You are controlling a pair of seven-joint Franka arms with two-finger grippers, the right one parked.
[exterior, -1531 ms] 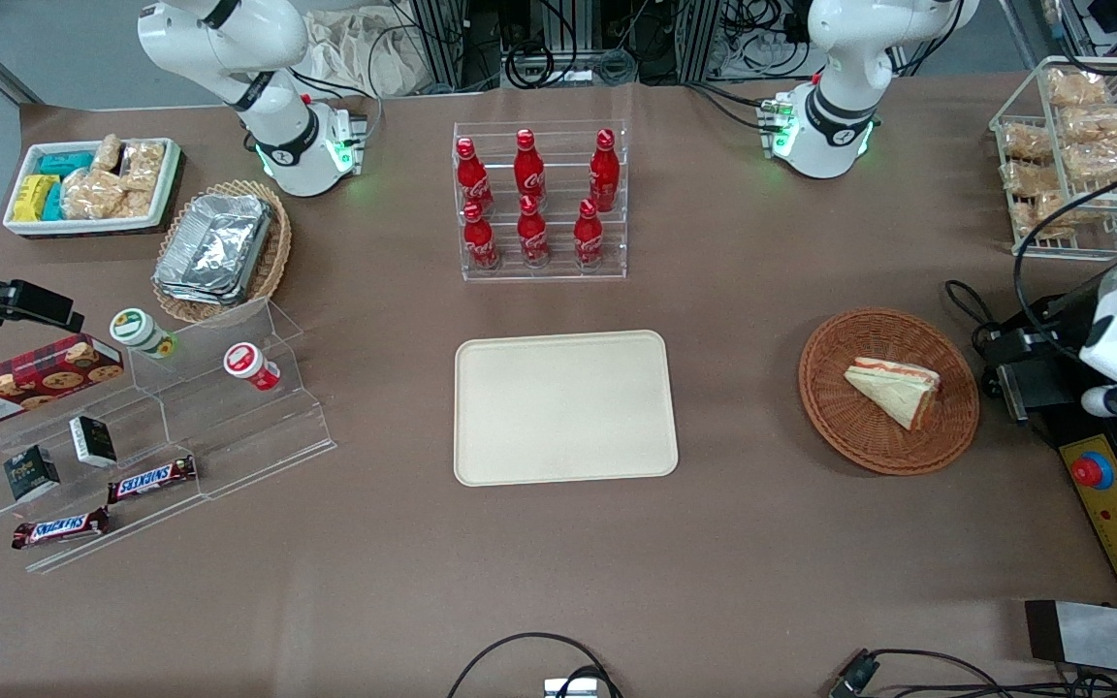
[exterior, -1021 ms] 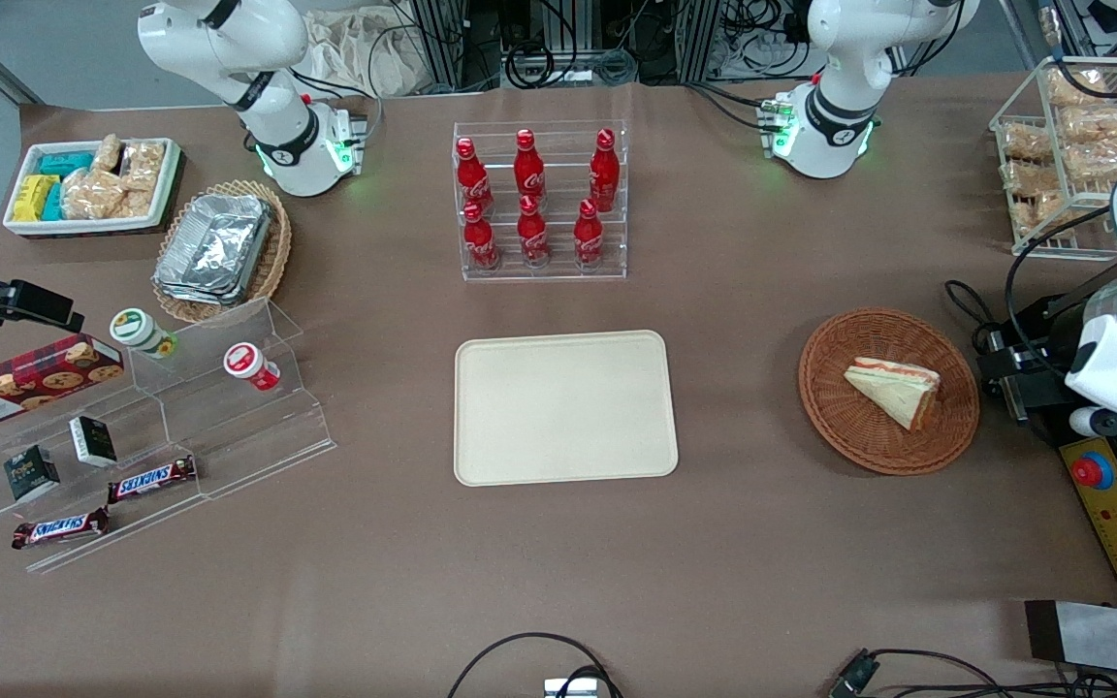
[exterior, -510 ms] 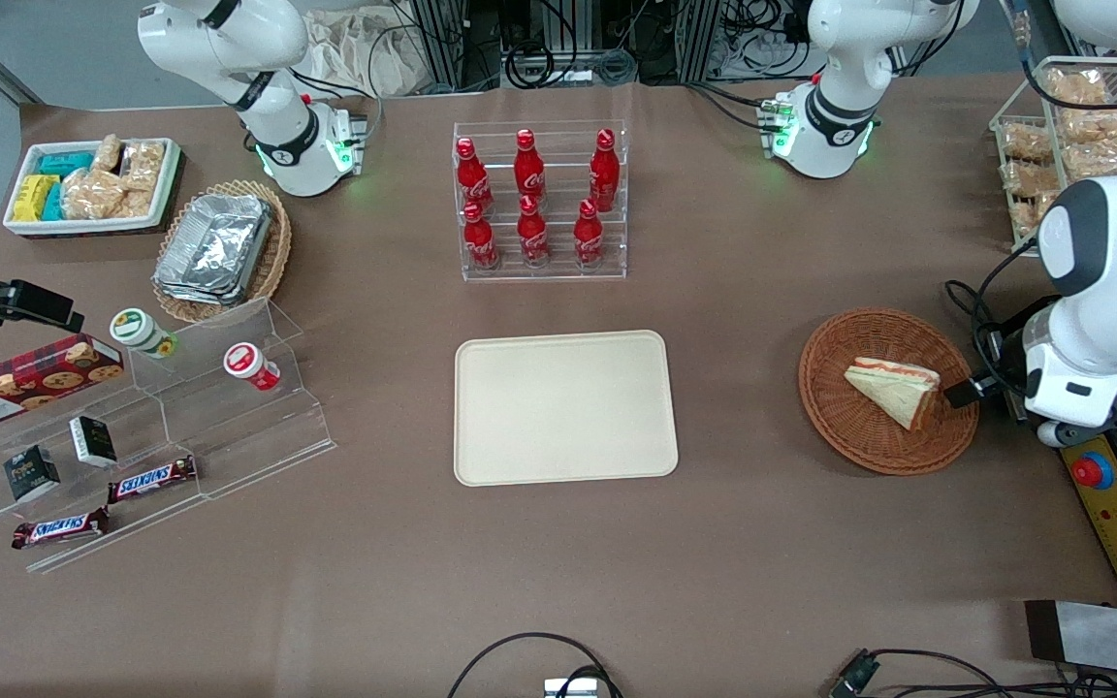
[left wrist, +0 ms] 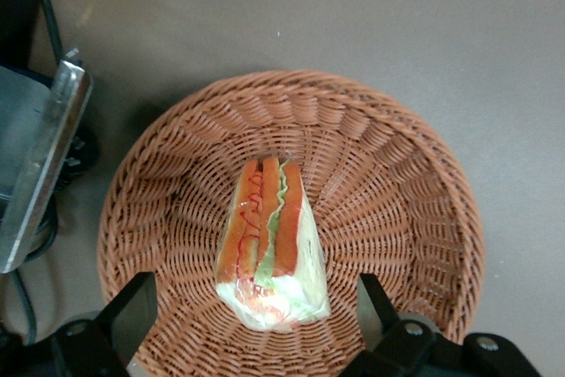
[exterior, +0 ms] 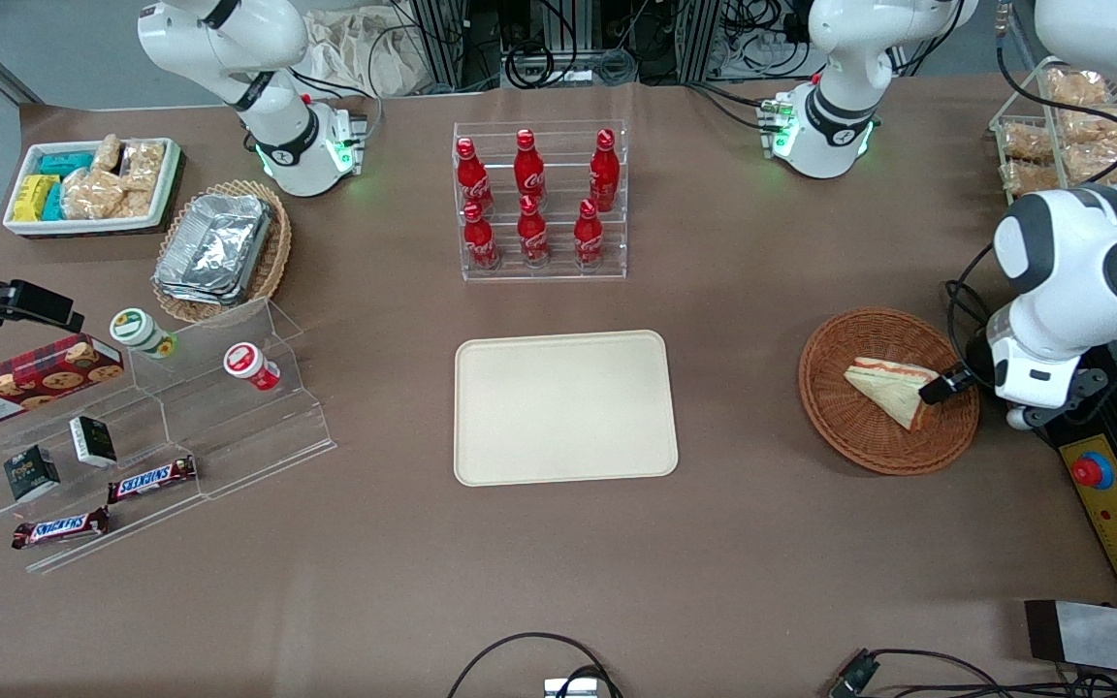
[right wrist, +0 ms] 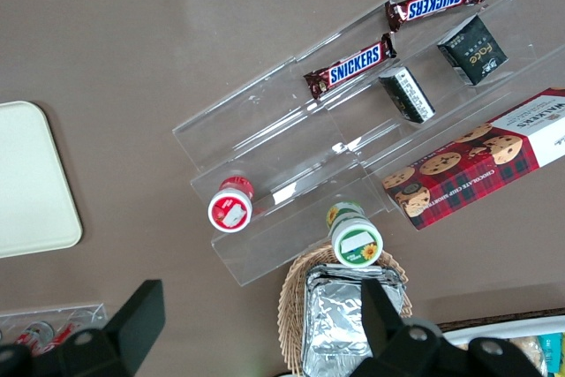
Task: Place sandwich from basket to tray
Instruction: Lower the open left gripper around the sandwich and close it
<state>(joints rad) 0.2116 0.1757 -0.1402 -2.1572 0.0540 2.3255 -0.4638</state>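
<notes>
The gripper (left wrist: pixel 252 324) hangs over the rim of the basket (exterior: pixel 849 441) at the right-hand side of the front frame, its two fingers spread wide with nothing between them; in the wrist view one dark fingertip (left wrist: pixel 132 311) stands to either side of the sandwich's broad end, apart from it and not yet touching. The sandwich (exterior: pixel 893 388) lies inside the basket, a little toward the working arm's end of the bowl, with the red-orange filling edge turned toward the gripper and the narrow point aimed toward the tray (exterior: pixel 563 407), which sits bare in the middle of the front frame, well apart from the basket. From the look of it the wedge is light and soft: pale bread that would crush or slide open under a hard squeeze, and a glossy sheen on it suggests a thin wrap, so it may be slippery as well. A sensible hold is across the two flat bread faces near the thick filling end, where the layers are deepest, closing gently and only as far as needed to lift. The woven basket floor is shallow and sloped, so the fingers would need to come down either side without snagging the wicker or tipping the basket.
</notes>
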